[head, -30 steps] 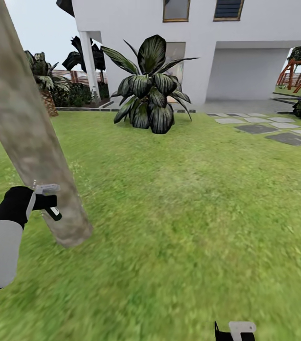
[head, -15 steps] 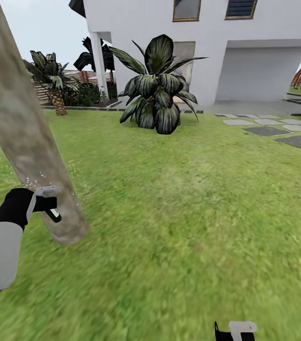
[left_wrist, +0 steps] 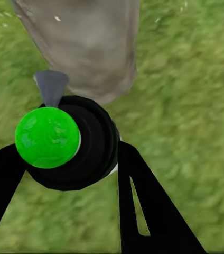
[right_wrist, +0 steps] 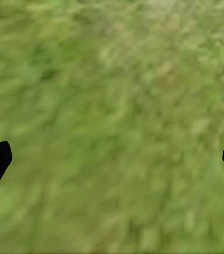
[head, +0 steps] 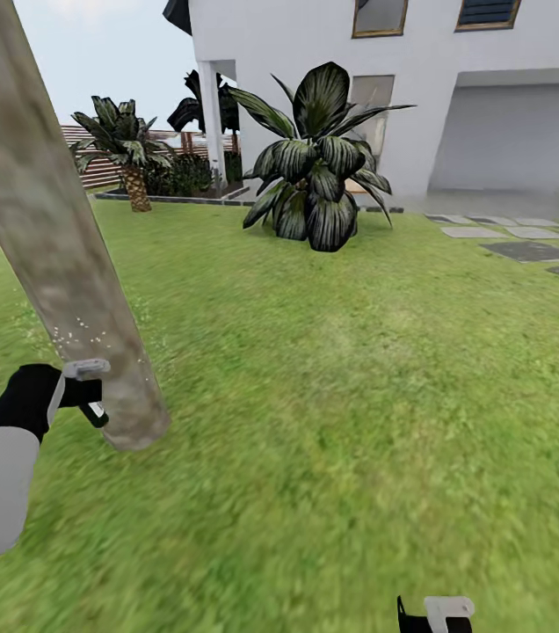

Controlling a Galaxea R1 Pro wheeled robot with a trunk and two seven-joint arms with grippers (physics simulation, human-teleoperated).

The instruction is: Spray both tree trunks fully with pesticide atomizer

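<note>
— Mottled beige-grey bark, item one: the tree trunk (head: 60,255), thick and bare, leaning across the head view, its base in the lawn (head: 359,396). What's held against it?

— Item two: the pesticide atomizer (left_wrist: 64,140), black body with a bright green cap, grey nozzle aimed at the trunk's foot. The left end effector (head: 77,391) is clenched around it, one black finger on each side in the left wrist view.

— Why so low and close?

— My guess: the nozzle sits just beside the bark so the spray lands on it rather than drifting onto the grass. Item three: pesticide (head: 77,334), a scatter of tiny white specks on the trunk just above the nozzle, a few on the grass nearby.

— Coverage?

— Partial, I'd judge; specks show on a low band, the bark above looks bare.

— The other arm?

— Item four: right end effector (head: 436,614), at the head view's lower edge, fingers spread wide over bare grass in its wrist view, carrying nothing. Probably parked clear since one arm does the spraying.

— Surroundings?

— White house (head: 455,70), a broad-leaved dark plant (head: 315,167), stepping stones (head: 526,246), slatted fence (head: 95,167). A second pale trunk I can't see from here
</note>
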